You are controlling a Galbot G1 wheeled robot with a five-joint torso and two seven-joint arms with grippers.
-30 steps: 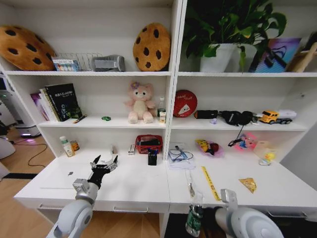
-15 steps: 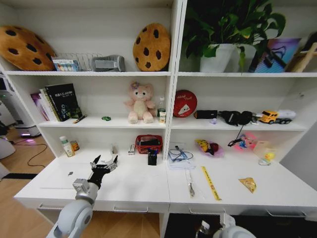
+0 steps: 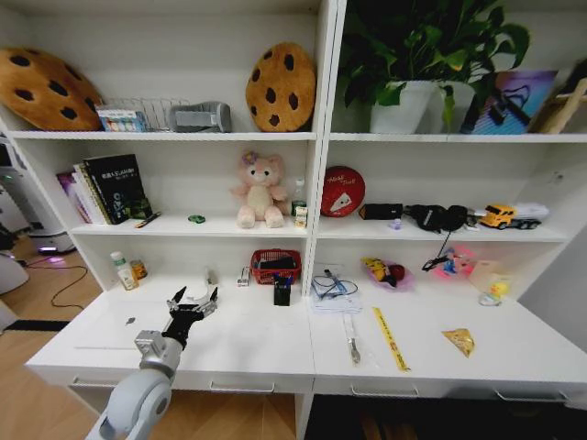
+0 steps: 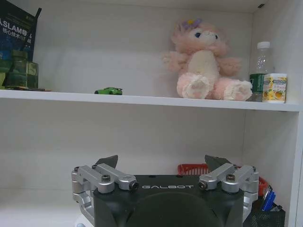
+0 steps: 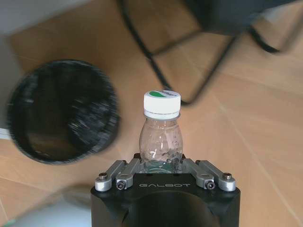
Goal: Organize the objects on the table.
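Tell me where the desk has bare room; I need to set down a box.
Free: the table between the left gripper and the scissors, and right of the yellow ruler. Crowded: the back edge, around the red basket and pen cup.

Even bright indoor light, soft shadows under shelves. Head view bows at edges, shelf lines curve; white counter [image 3: 266, 344] slightly washed out. Left wrist view sharp, pale. Right wrist view: round black bin [image 5: 61, 111] motion-blurred, clear bottle [image 5: 161, 137] crisp.
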